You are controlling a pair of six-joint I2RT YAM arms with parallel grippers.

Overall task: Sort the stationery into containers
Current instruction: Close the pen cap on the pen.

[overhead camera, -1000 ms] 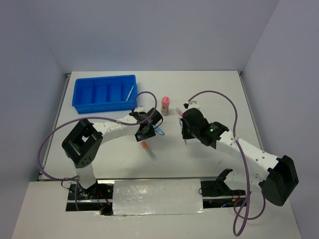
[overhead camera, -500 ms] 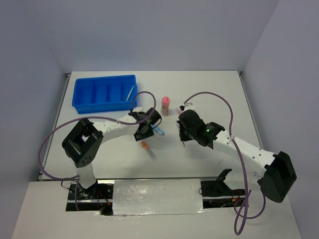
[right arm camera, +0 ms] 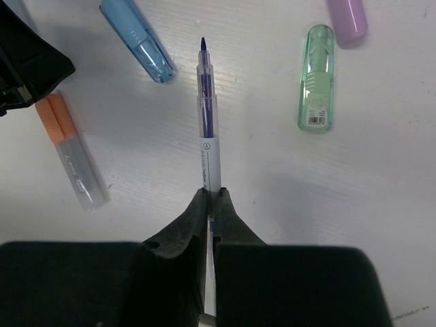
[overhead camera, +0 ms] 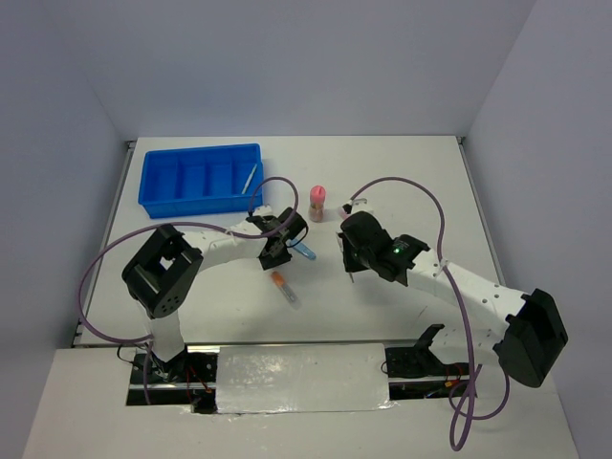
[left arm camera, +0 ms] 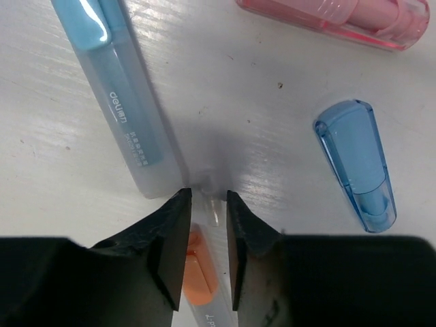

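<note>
The blue tray [overhead camera: 201,179] stands at the back left with a thin pen [overhead camera: 251,177] in its right-most compartment. My left gripper [overhead camera: 275,256] hovers low over the table, jaws a narrow gap apart and holding nothing. The orange-capped marker [left arm camera: 196,269] lies on the table and shows through that gap; it also shows in the top view [overhead camera: 284,287]. A light blue marker [left arm camera: 116,95], a blue cap-shaped piece [left arm camera: 357,167] and a pink marker [left arm camera: 340,17] lie just beyond. My right gripper [right arm camera: 210,199] is shut on a white-barrelled purple pen [right arm camera: 206,116], held above the table.
A stubby pink-capped cylinder [overhead camera: 316,202] stands upright between the two grippers, toward the back. A green marker [right arm camera: 317,78] and a purple one [right arm camera: 347,17] lie ahead-right of the right gripper. The two grippers are close, about a hand's width apart.
The right arm has shifted a little to the left with the pen. The left gripper has edged slightly back. The orange marker has not moved.
</note>
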